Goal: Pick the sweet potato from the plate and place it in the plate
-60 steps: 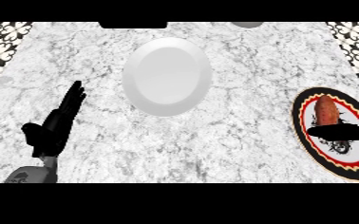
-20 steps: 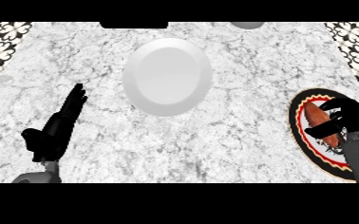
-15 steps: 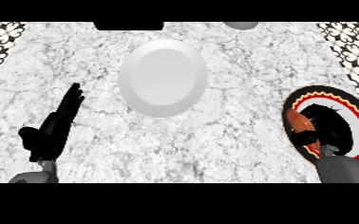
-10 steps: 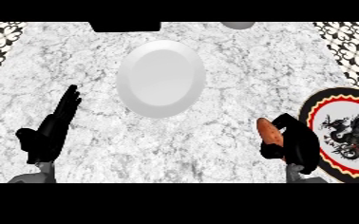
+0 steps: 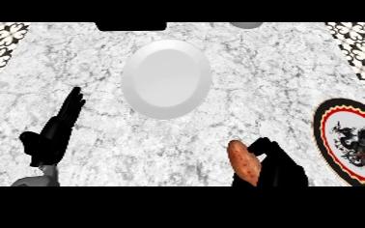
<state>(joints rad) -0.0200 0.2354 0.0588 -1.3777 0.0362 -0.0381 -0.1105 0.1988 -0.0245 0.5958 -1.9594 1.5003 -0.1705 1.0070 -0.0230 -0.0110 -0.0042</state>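
Observation:
My right hand (image 5: pixel 279 170) sits at the bottom edge, right of centre, with its fingers curled round an orange-brown sweet potato (image 5: pixel 243 160). The potato stands nearly upright over bare counter, between the two plates. A plain white plate (image 5: pixel 167 78) lies in the middle of the counter, up and to the left of that hand. A patterned plate (image 5: pixel 342 137) with a red, black and cream rim lies at the right edge, with nothing on it. My left hand (image 5: pixel 53 135) rests open at the lower left, fingers pointing up.
The counter is white-grey marble (image 5: pixel 85 67). A dark object (image 5: pixel 131 26) and a grey round object (image 5: pixel 246 25) sit at the far edge. Patterned tiles show in the upper corners (image 5: pixel 14 31).
My right hand closed on the sweet potato on the patterned plate, lifted it off and carried it left toward the counter's middle. The left hand stayed put.

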